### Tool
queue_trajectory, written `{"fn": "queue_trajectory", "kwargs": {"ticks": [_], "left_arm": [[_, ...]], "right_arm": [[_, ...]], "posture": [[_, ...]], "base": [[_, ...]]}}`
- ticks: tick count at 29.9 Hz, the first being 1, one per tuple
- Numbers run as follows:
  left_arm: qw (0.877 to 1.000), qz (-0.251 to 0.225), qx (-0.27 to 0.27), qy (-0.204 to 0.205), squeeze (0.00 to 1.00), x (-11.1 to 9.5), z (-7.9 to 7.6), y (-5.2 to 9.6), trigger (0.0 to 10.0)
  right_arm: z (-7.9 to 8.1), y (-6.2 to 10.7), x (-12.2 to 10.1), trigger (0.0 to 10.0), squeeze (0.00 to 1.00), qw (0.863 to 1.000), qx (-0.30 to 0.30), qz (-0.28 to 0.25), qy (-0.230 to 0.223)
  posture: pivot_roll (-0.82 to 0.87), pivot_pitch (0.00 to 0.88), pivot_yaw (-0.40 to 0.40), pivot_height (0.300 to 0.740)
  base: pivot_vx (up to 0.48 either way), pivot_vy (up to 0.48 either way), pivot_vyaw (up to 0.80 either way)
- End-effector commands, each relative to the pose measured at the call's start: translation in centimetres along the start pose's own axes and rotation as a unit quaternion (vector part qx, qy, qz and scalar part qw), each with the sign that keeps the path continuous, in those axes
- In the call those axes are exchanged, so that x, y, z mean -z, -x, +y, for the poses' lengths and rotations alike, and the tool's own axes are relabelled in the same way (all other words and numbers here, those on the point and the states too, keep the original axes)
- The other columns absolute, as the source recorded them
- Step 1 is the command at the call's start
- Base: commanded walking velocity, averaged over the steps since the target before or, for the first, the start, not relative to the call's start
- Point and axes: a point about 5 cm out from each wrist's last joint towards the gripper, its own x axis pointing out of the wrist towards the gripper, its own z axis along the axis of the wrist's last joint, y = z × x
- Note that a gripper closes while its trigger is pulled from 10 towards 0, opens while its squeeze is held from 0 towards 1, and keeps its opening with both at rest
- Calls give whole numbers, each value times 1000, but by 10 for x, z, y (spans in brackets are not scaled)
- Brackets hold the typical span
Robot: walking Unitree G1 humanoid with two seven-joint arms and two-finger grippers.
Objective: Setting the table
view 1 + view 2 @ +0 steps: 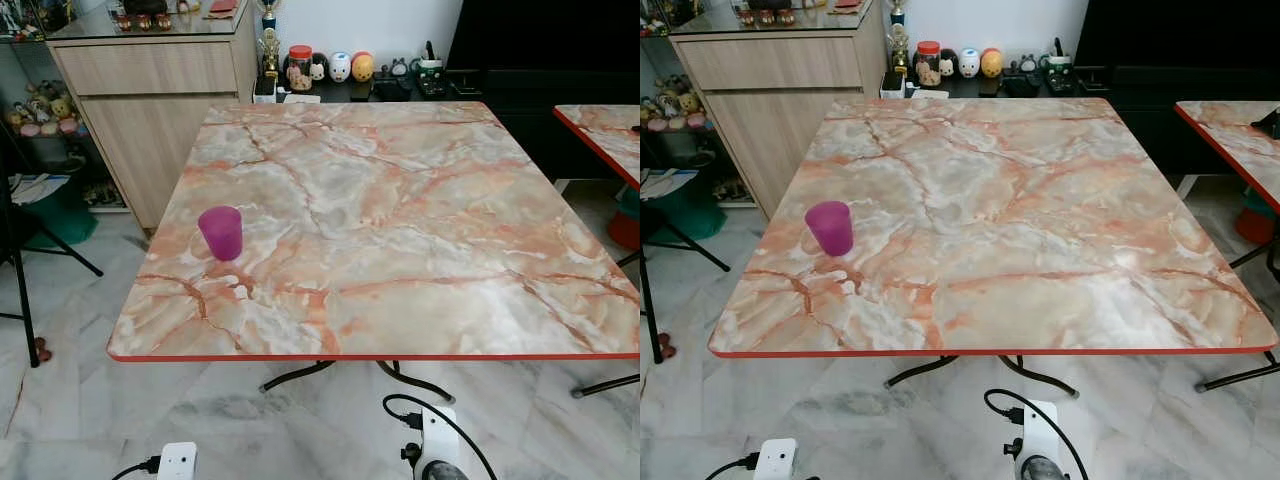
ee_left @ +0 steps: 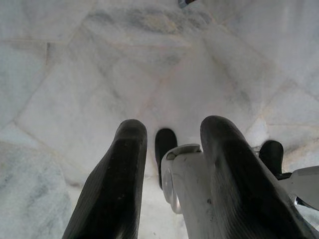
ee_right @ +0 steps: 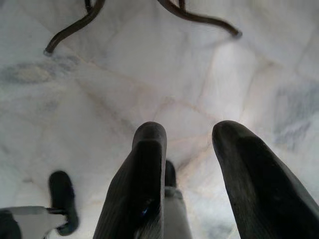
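Note:
A purple plastic cup (image 1: 221,232) stands upright on the marble-patterned table (image 1: 400,200), near its left edge and toward the front. Nothing else lies on the tabletop. My left gripper (image 2: 172,132) hangs low beside my body, pointing at the white marble floor, its two black fingers (image 2: 114,184) apart with nothing between them. My right gripper (image 3: 192,134) also hangs down over the floor, open and holding nothing, with the table's dark metal legs (image 3: 75,27) ahead of it.
A wooden cabinet (image 1: 150,100) stands at the back left, with jars and small figurines (image 1: 330,68) on a low dark shelf behind the table. A second marble table (image 1: 610,135) is at the right. A black tripod leg (image 1: 20,280) stands on the left floor.

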Motion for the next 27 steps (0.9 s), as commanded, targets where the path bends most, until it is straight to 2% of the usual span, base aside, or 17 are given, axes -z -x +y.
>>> {"fn": "queue_trajectory", "kwargs": {"ticks": [1, 5, 6, 7, 8, 9, 10, 13, 15, 17, 19, 22, 24, 27], "left_arm": [[1000, 1, -2, 6, 0, 1, 1, 0, 10000], [1000, 1, -1, 5, 0, 1, 1, 0, 10000], [1000, 2, -1, 5, 0, 1, 1, 0, 10000], [1000, 2, -1, 5, 0, 1, 1, 0, 10000], [1000, 2, -1, 5, 0, 1, 1, 0, 10000], [1000, 2, -1, 5, 0, 2, 1, 0, 10000], [1000, 2, -2, 5, 0, 2, 1, 1, 10000], [1000, 2, -3, 5, 0, 2, 1, 1, 10000], [1000, 2, -3, 6, 0, 2, 2, 1, 10000], [1000, 2, -4, 5, 0, 2, 2, 1, 10000], [1000, 2, -3, 4, 0, 1, 2, 1, 10000], [1000, 2, -1, 3, 0, 1, 1, 0, 10000], [1000, 0, 1, 4, 0, 1, 1, 0, 10000], [1000, -2, 1, 8, 0, 0, 1, 0, 10000]], "right_arm": [[0, 0, -7, 10000, 0, 999, -8, -25, 41], [1, 0, -14, 10000, 0, 993, -24, -52, 105], [1, 0, -15, 10000, 0, 992, -25, -59, 108], [-18, 5, 13, 10000, 0, 993, -19, -67, 96], [-18, 5, 13, 10000, 0, 993, -19, -67, 96], [-44, 19, 50, 10000, 0, 992, -9, -85, 89], [-52, 28, 55, 10000, 0, 989, -7, -119, 89], [-57, 31, 53, 10000, 0, 987, 1, -139, 76], [-67, 34, 55, 10000, 0, 987, 21, -153, 48], [-69, 38, 56, 10000, 0, 985, 20, -165, 45], [-71, 38, 63, 10000, 0, 987, 17, -152, 43], [-81, 39, 84, 10000, 0, 994, 23, -96, 50], [-89, 39, 93, 10000, 0, 998, 36, -54, 26], [-92, 38, 96, 10000, 0, 999, 42, -29, 8]], "posture": [[7, 0, -14, 736], [-2, 0, -16, 736], [0, 0, -17, 736], [0, 0, -17, 736], [0, 0, -17, 736], [-5, 0, -17, 736], [-5, 0, -17, 736], [-9, 0, -18, 736], [-11, 0, -17, 736], [-22, 0, -12, 736], [-32, 0, -10, 736], [-28, 0, -12, 736], [-16, 0, -17, 736], [-16, 0, -17, 736]], "base": [[0, 0, 0], [0, 0, 0], [0, 0, 0], [0, 0, 0], [0, 0, 0], [0, 0, 0], [0, 0, 0], [0, 0, 0], [0, 0, 0], [0, 0, 0], [0, 0, 0], [0, 0, 0], [0, 0, 0], [0, 0, 0]]}}
